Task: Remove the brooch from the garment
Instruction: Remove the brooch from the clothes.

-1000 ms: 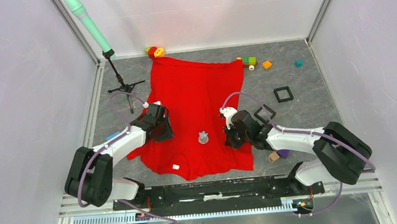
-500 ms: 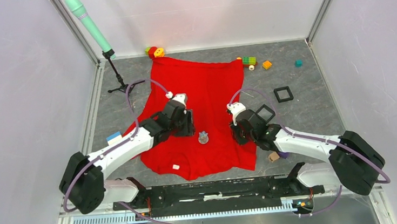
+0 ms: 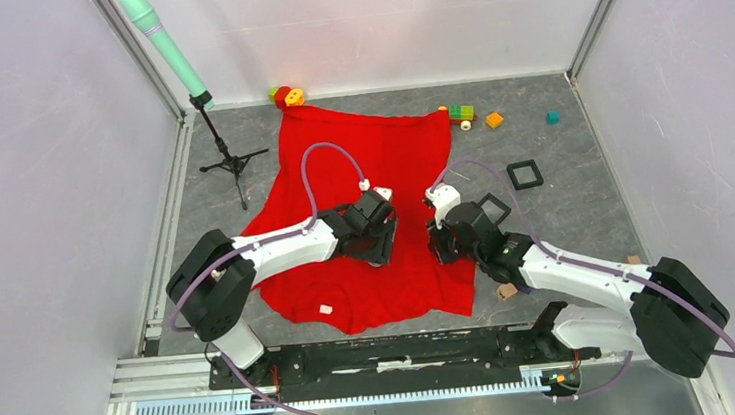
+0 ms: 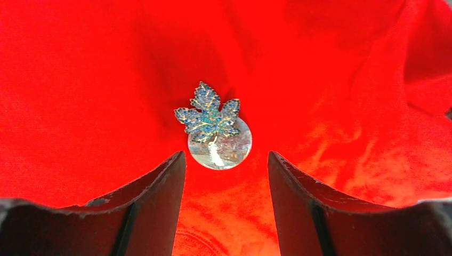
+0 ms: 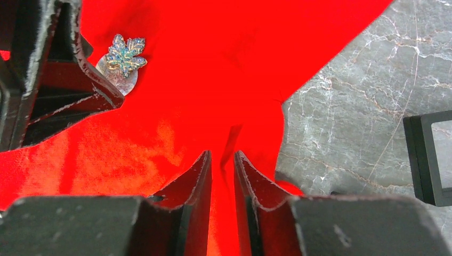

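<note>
The red garment lies spread on the grey table. Pinned to it is the brooch, a small leaf-shaped ornament over a shiny round disc. My left gripper is open just short of the brooch, one finger on each side, touching nothing. In the top view the left gripper hides the brooch. The right wrist view shows the brooch beside the left fingers. At the garment's right edge my right gripper is open a narrow way over a raised fold of cloth.
A green microphone on a tripod stands back left. Toy blocks lie along the back edge. Two black square trays sit right of the garment, one close to my right arm. A small wooden block lies near the right base.
My left arm swung right across the garment to the brooch and its jaws widened. My right gripper shifted slightly back along the cloth edge and its jaws parted from shut.
</note>
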Robot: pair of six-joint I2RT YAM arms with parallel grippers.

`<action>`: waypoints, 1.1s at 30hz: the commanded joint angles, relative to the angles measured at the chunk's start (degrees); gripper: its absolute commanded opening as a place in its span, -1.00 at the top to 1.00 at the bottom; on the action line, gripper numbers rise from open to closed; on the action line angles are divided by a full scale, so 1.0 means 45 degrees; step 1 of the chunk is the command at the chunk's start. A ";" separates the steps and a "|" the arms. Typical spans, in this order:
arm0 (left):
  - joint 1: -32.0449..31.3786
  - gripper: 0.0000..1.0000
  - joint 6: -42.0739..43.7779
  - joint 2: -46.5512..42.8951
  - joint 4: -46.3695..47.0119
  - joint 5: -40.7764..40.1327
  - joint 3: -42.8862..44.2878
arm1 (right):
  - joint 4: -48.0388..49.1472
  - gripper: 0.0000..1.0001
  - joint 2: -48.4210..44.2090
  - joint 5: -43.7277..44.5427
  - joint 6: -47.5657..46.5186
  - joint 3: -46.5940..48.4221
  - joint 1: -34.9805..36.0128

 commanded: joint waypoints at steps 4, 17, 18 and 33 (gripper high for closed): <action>-0.0196 -0.34 -0.0399 0.0302 -0.0230 -0.0636 0.0345 | 0.1034 0.46 -0.0580 -0.0056 -0.0068 -0.0631 -0.0042; -0.0237 -0.01 -0.0632 0.1254 0.0007 -0.0895 0.0372 | 0.1347 0.45 -0.0518 -0.0366 0.0037 -0.0714 -0.0038; -0.0255 0.08 -0.0632 0.1273 0.0004 -0.0928 0.0343 | 0.1346 0.45 -0.0534 -0.0355 0.0043 -0.0743 -0.0037; 0.0046 0.70 -0.0129 -0.1240 0.1439 0.0295 -0.0959 | 0.2727 0.41 0.0201 -0.3333 0.0441 -0.0720 -0.0573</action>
